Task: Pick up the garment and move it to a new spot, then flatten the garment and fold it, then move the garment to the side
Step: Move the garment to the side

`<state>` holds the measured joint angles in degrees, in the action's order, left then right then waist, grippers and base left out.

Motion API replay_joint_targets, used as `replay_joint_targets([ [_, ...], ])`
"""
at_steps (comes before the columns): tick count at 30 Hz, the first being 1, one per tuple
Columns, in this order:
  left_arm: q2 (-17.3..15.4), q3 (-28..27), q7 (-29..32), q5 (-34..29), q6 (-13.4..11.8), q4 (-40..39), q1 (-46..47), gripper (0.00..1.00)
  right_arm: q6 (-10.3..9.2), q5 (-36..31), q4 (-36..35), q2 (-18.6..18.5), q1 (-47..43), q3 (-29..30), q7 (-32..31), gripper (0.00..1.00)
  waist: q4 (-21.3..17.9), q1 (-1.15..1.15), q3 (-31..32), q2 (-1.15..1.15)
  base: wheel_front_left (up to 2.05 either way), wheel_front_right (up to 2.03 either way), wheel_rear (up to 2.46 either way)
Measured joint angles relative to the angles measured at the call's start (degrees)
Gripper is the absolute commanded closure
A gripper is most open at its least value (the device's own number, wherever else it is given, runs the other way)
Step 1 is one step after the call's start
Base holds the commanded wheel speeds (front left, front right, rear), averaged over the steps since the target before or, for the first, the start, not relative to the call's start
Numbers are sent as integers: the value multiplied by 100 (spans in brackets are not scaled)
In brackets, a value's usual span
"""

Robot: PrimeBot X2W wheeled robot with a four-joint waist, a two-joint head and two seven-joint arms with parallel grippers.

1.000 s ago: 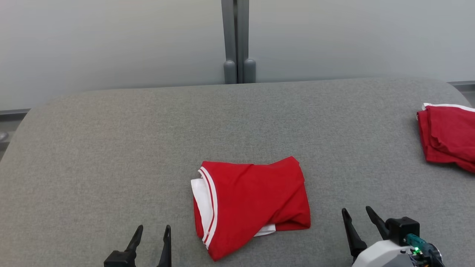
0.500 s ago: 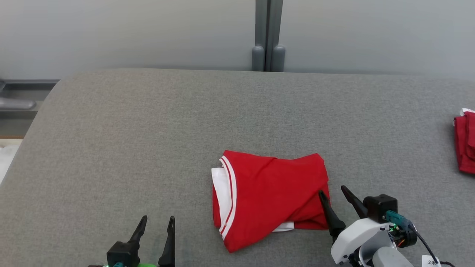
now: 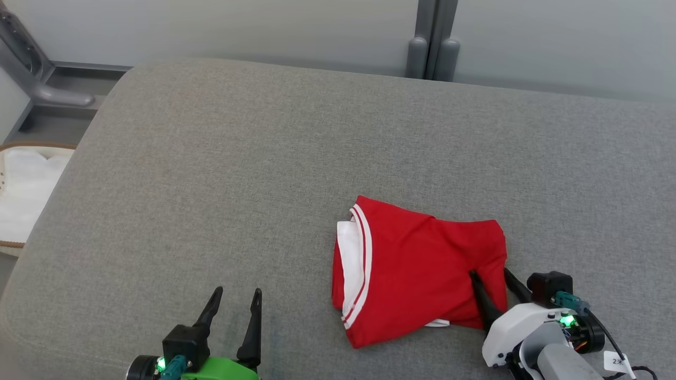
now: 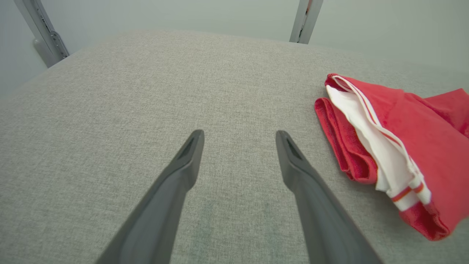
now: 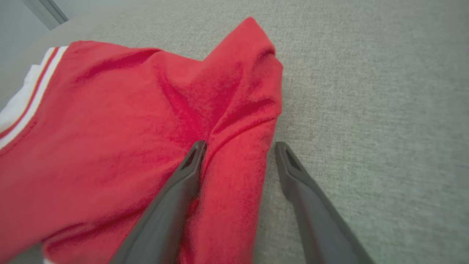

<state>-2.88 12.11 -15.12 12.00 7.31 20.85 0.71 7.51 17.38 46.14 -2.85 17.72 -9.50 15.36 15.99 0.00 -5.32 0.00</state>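
Though busy at lower right, leaves broad surface point(image 3: 211, 184) open leftward, rounded edges well off. Shows garment point(image 3: 422, 269) folded, right of centre. Looks like the final move aside: needs right gripper point(image 3: 489, 272), spread astride its right edge, to clamp, then lift. Leaves left gripper point(image 3: 238, 290) spread, empty.

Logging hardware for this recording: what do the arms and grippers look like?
The left gripper and right gripper each have two long, dark, tapered fingers. The left wrist is bright green with a green light. The right wrist is white, with a black block, teal connector, green light, black cable and white tag.
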Motion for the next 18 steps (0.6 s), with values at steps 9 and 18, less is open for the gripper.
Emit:
replay_joint_targets([
  [9, -1, -3, 0, 4, 0, -68, -12, 0, 11, -80, -267, 47, -63, 338, -21, 100, -128, 0, -38, 0, 0, 0, 0],
  [18, 0, 223, 0, 42, 0, -344, -80, 0, 5, -542, -499, 16, -212, 754, -22, 100, -1078, 0, -11, 0, 0, 0, 0],
])
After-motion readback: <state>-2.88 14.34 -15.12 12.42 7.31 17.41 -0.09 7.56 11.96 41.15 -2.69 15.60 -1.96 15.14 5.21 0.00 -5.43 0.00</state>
